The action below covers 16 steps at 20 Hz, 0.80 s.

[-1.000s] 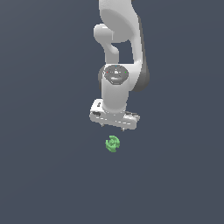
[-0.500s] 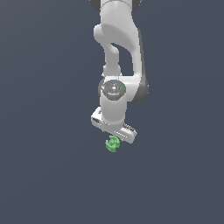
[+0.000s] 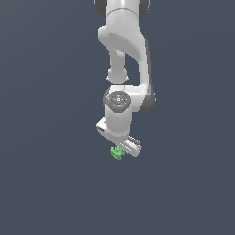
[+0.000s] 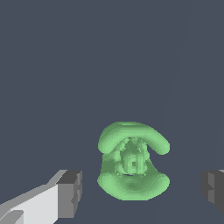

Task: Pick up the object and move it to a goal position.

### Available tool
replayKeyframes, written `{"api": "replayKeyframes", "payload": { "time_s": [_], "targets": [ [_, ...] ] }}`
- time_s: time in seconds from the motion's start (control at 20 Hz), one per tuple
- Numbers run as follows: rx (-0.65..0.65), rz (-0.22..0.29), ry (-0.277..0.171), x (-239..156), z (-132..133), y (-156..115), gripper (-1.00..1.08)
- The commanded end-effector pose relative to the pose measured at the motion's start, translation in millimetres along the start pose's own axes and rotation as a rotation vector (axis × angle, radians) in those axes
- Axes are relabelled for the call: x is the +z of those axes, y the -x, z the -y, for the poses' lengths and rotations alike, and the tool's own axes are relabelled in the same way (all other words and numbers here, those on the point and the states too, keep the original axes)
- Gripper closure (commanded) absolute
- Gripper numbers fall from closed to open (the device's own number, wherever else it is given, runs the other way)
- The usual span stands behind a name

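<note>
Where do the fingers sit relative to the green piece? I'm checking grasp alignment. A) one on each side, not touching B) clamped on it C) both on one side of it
A: in the wrist view the fingers flank the green piece, with gaps both sides.

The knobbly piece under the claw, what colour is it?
Bright green all over; the piece shows best in the wrist view.

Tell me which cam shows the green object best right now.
The wrist view. The green object is seen large and unobstructed, curled lobes and knobbly centre clear, sitting between the two open fingertips with gaps on both sides. In the exterior view the object is a small green patch, partly hidden by the gripper.
</note>
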State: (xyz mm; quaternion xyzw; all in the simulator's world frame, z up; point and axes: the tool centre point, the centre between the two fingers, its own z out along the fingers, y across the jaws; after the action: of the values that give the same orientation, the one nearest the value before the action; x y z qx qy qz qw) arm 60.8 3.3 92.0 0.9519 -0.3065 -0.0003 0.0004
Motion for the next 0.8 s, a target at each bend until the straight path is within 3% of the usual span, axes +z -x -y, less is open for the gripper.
{"api": "replayKeyframes", "payload": {
  "time_s": [0.0,0.3,0.75],
  "targets": [
    [0.012,0.000,-0.001,1,1,-1,-0.92],
    [0.009,0.000,0.000,7,0,-1,-0.92],
    [0.013,0.000,-0.001,48,0,0,-0.92]
  ]
}}
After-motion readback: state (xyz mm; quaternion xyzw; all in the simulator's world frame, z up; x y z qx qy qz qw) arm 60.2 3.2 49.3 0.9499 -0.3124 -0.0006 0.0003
